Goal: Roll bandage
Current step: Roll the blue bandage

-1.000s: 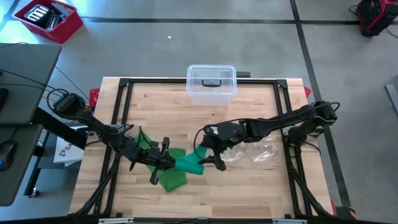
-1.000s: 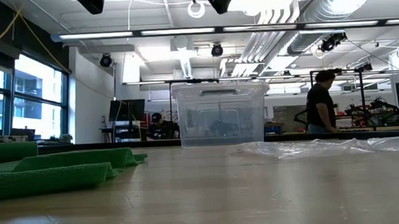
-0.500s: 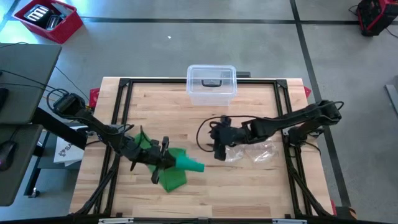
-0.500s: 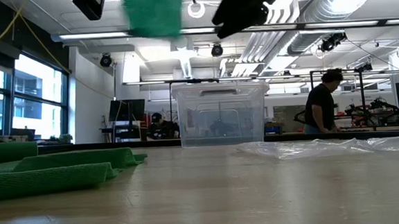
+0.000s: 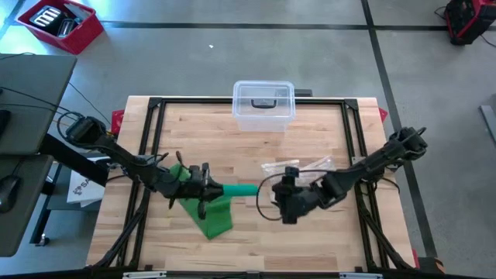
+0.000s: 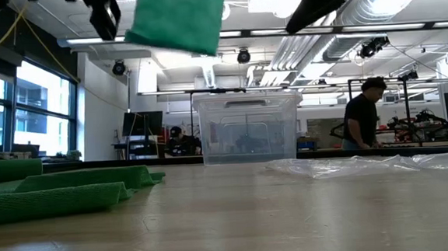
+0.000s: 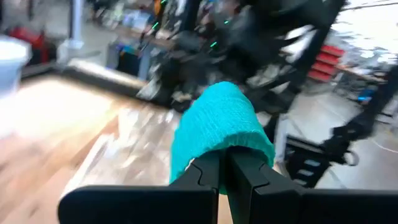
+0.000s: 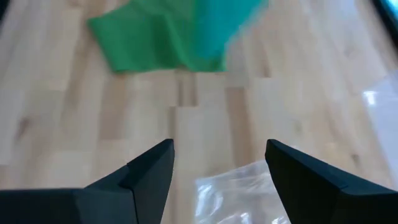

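The landmark here is the clear plastic box (image 5: pixel 263 104) at the far edge of the wooden table (image 5: pixel 310 232).

The left gripper (image 5: pixel 208 188) sits nearer the front of the table than the box and a little toward the left arm's side, raised above the wood. Its two fingers (image 7: pixel 202 177) are pressed together and clamped on the green bandage (image 5: pixel 209 208). In the left wrist view the bandage (image 7: pixel 217 140) bulges out as a rolled, rounded end just past the fingertips. From above, a short rolled piece sticks out of the gripper toward the right arm, while a separate, darker green cloth spreads flat on the table below and to the front of the gripper. In the low view one piece of the bandage (image 6: pixel 177 18) hangs in the air above the box, and the separate cloth (image 6: pixel 57 194) lies folded on the table well to the side of the box.

The right gripper (image 5: pixel 280 203) is in front of the box, slightly to the right arm's side, apart from the bandage's rolled end. Its fingers (image 8: pixel 146 174) stand wide apart and hold nothing.

A crumpled clear plastic bag (image 5: pixel 298 166) lies on the table between the box and the right gripper. In the room behind the box a person (image 6: pixel 362 122) stands.
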Motion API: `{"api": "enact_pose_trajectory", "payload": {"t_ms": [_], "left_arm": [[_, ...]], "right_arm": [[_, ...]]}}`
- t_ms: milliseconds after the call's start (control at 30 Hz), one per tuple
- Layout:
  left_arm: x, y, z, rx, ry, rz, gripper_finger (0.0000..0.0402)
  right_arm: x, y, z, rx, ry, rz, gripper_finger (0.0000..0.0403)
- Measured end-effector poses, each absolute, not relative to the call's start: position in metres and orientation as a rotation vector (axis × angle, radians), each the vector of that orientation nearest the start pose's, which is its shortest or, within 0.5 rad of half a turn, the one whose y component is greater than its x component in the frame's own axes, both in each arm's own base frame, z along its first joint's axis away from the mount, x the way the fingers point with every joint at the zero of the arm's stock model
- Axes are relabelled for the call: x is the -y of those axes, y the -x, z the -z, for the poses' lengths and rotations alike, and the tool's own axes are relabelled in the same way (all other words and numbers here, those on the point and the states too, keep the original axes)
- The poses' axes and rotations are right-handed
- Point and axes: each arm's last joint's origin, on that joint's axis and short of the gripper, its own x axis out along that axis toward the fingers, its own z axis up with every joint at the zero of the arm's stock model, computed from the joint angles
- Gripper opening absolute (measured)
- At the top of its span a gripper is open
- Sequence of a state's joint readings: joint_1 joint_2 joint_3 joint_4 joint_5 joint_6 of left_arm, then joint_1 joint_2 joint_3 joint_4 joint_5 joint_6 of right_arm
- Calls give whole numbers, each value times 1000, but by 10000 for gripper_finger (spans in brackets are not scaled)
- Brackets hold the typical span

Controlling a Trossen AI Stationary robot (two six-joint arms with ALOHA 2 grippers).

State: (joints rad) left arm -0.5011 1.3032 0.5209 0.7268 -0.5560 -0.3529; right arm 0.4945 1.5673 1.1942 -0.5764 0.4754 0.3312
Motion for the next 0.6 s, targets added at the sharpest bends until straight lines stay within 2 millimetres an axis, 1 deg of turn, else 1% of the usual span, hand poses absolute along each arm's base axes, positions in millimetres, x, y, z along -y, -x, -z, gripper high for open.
{"api": "enact_pose_trajectory", "payload": {"t_ms": [100, 267, 367, 467, 600], "left_arm": [[104, -242, -209, -96, 370, -99, 1], [97, -258, -181, -189, 438, -121, 1], [84, -260, -161, -229, 488, -182, 1], [64, -244, -138, -249, 554, -248, 1], [42, -208, -113, -204, 633, -323, 1]], "right_arm": [[-150, -288, -258, -837, 75, 69, 249], [-156, -288, -259, -847, 5, -30, 249], [-155, -291, -260, -838, -12, -64, 249], [-153, -295, -262, -814, 0, -71, 249], [-148, -303, -262, -780, 11, -84, 249]]}}
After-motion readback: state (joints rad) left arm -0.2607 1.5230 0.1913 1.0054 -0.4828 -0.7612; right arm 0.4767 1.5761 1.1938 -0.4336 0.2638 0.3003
